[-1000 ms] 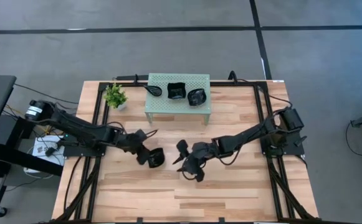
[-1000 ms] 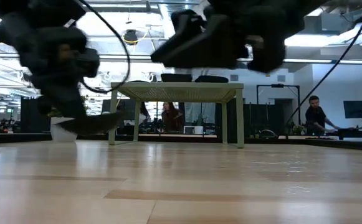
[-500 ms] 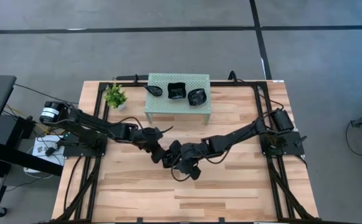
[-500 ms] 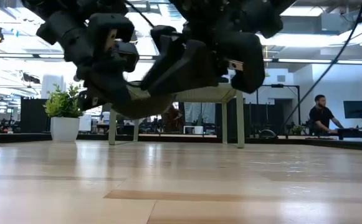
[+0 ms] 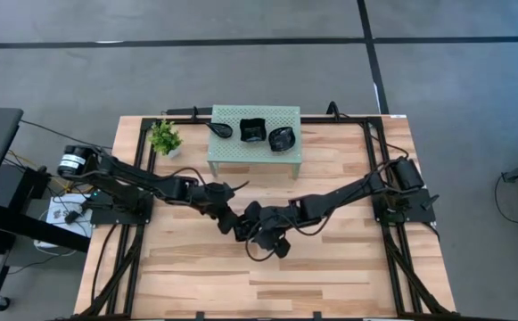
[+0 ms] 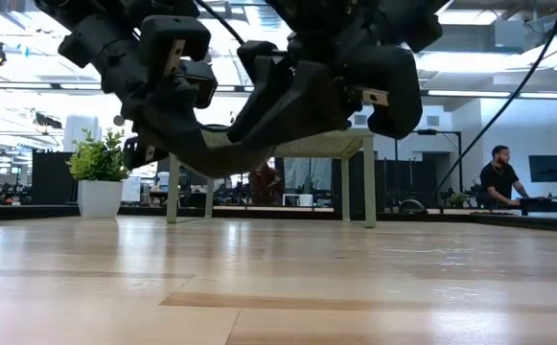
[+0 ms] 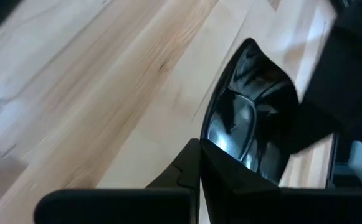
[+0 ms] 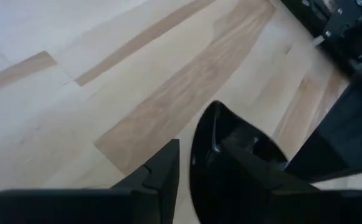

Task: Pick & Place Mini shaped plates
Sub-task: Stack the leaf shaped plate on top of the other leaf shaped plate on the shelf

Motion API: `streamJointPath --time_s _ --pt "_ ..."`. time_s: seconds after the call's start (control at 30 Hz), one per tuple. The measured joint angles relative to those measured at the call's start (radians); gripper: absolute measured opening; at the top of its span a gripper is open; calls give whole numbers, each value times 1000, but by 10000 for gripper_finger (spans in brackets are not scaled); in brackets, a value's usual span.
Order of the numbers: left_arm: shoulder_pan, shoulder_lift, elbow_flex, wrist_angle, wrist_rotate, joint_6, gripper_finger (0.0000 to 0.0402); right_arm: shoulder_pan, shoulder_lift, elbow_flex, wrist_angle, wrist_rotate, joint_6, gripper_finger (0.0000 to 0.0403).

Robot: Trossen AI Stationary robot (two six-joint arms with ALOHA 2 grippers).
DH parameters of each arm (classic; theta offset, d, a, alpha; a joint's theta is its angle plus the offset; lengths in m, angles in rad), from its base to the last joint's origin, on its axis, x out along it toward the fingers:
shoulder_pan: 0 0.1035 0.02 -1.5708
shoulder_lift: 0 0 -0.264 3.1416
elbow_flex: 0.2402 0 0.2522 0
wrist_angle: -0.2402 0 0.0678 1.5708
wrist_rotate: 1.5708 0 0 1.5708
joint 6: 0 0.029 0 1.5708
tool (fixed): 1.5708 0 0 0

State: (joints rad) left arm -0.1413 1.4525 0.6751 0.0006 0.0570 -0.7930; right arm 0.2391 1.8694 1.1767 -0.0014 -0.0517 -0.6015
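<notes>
Meeting above the table (image 5: 330,267) for a handover, left gripper (image 5: 234,223) clamps the black plate (image 7: 246,118); right gripper (image 5: 257,234) has its jaws narrowed around the rim

Both arms (image 5: 321,203) crowd mid-table; the front boards (image 5: 267,285) lie open.

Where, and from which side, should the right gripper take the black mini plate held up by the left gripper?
By its free rim, opposite the left gripper's pinch, coming from the right arm's side. The black mini plate hangs tilted above the table, and its thin raised wall fits between the right gripper's open fingers.
</notes>
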Motion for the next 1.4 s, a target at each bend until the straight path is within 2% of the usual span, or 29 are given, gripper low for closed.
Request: streamJointPath --time_s 0.4,0.8,1.4 --pt "-1 -7 -1 11 0 0 6 -7 0 -2 -15 0 0 97" --pt "-1 -7 -1 28 -7 0 12 -19 0 -2 -35 -1 8 5" --pt "-1 -6 -1 33 -50 35 20 -3 1 -3 -102 3 98 2"
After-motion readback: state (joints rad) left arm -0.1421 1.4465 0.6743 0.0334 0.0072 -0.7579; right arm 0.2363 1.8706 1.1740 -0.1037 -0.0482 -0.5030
